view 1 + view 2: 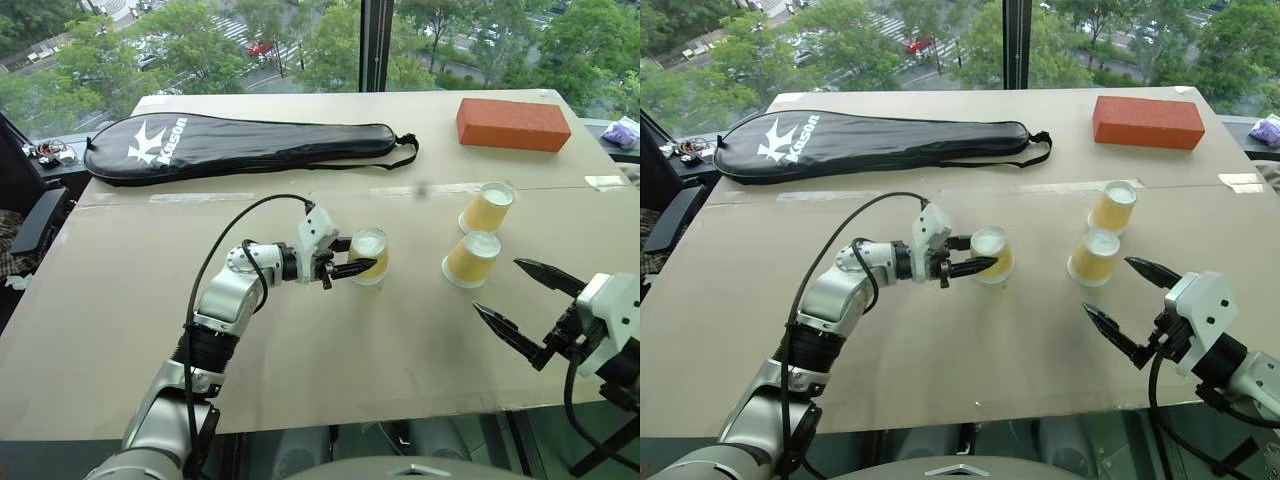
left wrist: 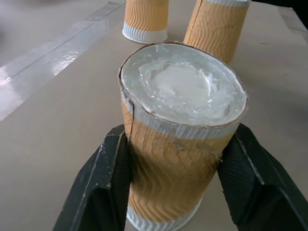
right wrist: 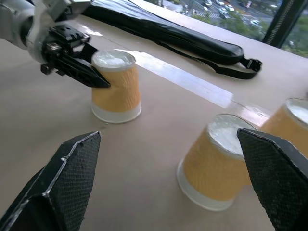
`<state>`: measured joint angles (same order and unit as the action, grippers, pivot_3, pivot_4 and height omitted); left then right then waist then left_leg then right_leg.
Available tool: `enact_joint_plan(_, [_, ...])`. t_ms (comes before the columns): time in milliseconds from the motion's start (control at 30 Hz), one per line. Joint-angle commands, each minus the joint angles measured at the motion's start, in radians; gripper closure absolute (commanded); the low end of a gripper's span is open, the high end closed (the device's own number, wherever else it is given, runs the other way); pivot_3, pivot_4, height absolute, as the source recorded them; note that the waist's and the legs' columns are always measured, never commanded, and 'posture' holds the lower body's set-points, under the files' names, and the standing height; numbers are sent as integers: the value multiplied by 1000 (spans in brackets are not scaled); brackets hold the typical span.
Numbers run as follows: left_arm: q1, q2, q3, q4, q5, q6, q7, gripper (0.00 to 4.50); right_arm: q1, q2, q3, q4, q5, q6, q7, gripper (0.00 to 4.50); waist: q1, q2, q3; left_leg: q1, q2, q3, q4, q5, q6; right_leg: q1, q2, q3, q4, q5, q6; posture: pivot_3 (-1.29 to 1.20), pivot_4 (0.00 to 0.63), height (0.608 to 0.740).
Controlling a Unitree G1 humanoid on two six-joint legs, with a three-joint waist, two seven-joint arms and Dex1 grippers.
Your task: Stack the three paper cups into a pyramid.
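Head camera first: three paper cups, all upside down on the bench (image 1: 120, 330). Using the orange-red brick (image 1: 513, 124) as the landmark, two cups sit close together nearer the robot than the brick, the far cup (image 1: 487, 207) and the near cup (image 1: 472, 258). The third cup (image 1: 368, 255) stands well off to the brick's left and nearer. The left gripper (image 1: 352, 262) is clamped on that third cup's sides. One black racket bag (image 1: 235, 143) lies far left of the brick. The right gripper (image 1: 528, 295) hangs nearer than the pair, jaws spread wide, grasping nothing.

Left wrist camera shows what the head view can't: both fingers (image 2: 103, 185) pressed against the cup's ribbed wall, with its white base on top.

Right wrist camera shows the gripped cup's rim resting flat on the bench.
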<state>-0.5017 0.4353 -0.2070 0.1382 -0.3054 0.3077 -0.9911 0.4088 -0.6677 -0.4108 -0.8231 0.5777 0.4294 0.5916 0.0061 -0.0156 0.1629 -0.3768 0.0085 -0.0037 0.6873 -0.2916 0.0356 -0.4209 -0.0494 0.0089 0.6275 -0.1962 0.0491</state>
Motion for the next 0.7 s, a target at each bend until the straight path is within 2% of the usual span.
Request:
enact_joint_plan(33, [1,4,47,-35,-29,31,7,291,-82,-1,-4,31,13,84,-88,0,1,0,0,0,0,0,0,0,0,0,1,0,0,0,0,0,150,740])
enact_joint_plan(67, [6,9,62,-59,-51,57,4,37,-104,3,5,45,7,96,-102,0,0,0,0,0,1,-1,0,0,0,0,1,0,0,0,0,0,150,740])
enact_joint_plan(300, [169,139,231,-423,-315,313,-23,37,-295,39,186,253,-141,116,-170,0,-7,-1,1,-3,2,-1,-1,0,0,-2,1,2,-2,1,-1,0,150,740])
enact_joint_plan(467, [283,188,290,-569,-379,367,22,37,-409,66,255,401,-199,93,-157,0,-3,0,2,-3,1,0,-2,0,0,-3,-1,2,-2,0,-1,0,150,740])
enact_joint_plan(567, [364,196,321,-623,-385,360,55,0,-449,67,270,457,-192,65,-100,801,-8,0,2,-2,0,1,-2,0,0,-3,-1,4,-1,0,-1,0,150,740])
enact_joint_plan(700, [415,198,339,-651,-391,350,87,0,-477,55,245,463,-168,48,-45,2524,-4,0,2,-2,-1,0,-2,0,0,-3,-1,3,-1,0,-1,0,150,740])
